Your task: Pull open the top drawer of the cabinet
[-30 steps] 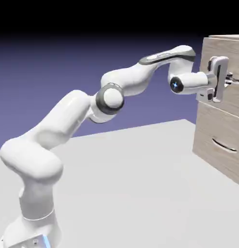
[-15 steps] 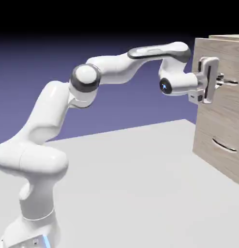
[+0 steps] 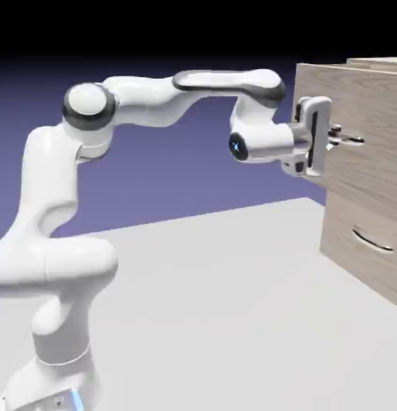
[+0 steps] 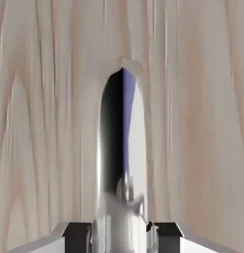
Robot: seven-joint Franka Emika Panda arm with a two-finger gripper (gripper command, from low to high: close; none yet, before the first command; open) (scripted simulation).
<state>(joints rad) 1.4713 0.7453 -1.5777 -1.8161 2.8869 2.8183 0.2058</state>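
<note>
Nearest the exterior view's left, the robot arm [image 3: 53, 172] has folded back toward its base over the last second, its elbow further left and the wrist drawn away from the cabinet. At the wrist's end, the gripper [image 4: 123, 238] is clenched on the handle [image 4: 136, 133] of the top drawer; the hand view shows the bright curved bar running in between the two finger tips. No slip of the grip is apparent.

Beyond the handle, the top drawer [image 3: 370, 177] has travelled out with the hand and now projects well forward of the lower drawer front [image 3: 369, 269], which remains in place. Furthest back, the cabinet [image 3: 378, 61] shows no visible shift.

Finding: the drawer is open and the pull appears effective, probably in its late part. Recommended: continue straight back, keeping the fingers level, as a sideways drift could lose the bar.
</note>
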